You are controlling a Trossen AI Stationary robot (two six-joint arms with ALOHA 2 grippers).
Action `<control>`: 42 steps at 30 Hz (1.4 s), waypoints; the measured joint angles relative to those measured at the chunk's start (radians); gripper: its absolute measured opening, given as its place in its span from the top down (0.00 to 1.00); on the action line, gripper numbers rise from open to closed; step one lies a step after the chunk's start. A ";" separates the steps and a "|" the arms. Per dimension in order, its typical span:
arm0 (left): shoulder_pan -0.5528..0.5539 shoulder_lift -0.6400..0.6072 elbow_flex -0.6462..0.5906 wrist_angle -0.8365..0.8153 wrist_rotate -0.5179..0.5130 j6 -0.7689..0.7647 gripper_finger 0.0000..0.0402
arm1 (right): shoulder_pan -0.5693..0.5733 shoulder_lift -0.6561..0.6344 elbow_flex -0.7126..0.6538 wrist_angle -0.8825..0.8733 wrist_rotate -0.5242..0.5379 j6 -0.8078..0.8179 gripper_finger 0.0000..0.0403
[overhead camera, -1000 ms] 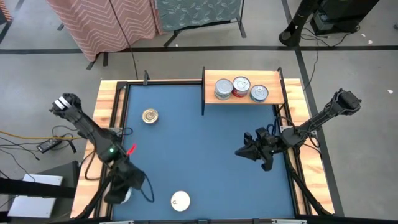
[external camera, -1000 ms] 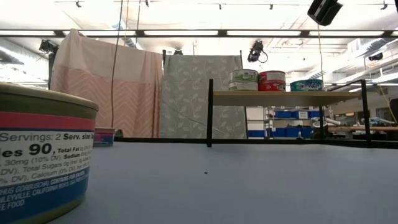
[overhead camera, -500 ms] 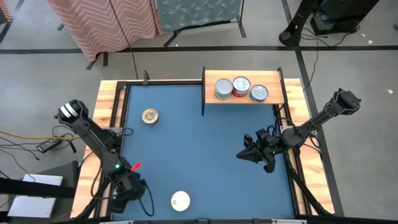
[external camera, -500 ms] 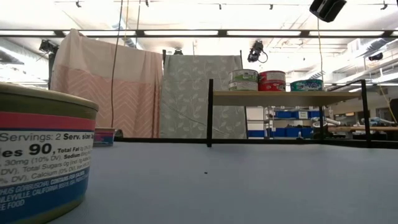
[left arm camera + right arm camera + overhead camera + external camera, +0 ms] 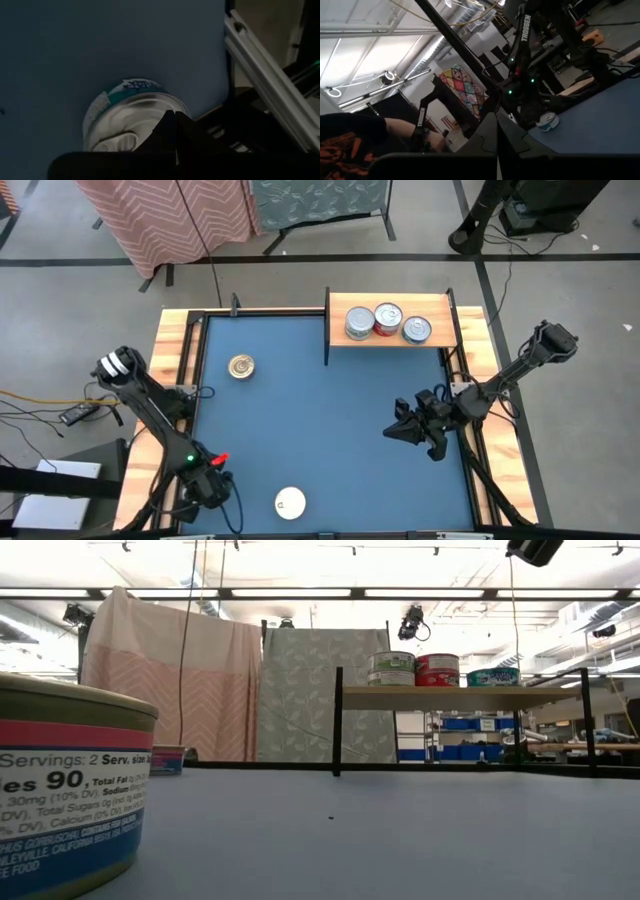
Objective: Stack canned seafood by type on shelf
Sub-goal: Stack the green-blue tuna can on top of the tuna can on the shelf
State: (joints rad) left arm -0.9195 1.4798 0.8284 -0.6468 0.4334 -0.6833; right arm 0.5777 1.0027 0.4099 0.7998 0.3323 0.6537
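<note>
tabletop: blue, carries everything; three tins loose on it, so plenty left to do
shelf: far right corner, three tins in a row on the plank, silver, red, silver
left claw: pinched tight, empty, right over a teal tin at the near left corner; I'd spread the fingers first, then drop square over the lid
right claw: closed on nothing, hanging mid-right, waiting
gold tin: far left, alone
white tin: near edge, just beside the left claw
writing: nearest tin reads "Servings: 2", big "90"; "TROSSEN" on an arm
</note>
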 joint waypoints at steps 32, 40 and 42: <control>0.148 0.015 -0.091 0.176 -0.083 0.219 1.00 | 0.019 0.000 0.000 0.038 0.041 -0.003 0.99; 0.239 0.021 -0.126 0.199 -0.158 0.260 1.00 | 0.019 -0.001 0.000 0.037 0.041 -0.003 0.99; 0.260 0.022 -0.135 0.182 -0.155 0.260 1.00 | 0.019 -0.002 0.000 0.037 0.041 -0.003 0.99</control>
State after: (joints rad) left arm -0.6600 1.5018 0.6935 -0.4646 0.2782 -0.4230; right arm 0.5964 1.0006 0.4101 0.8368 0.3732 0.6508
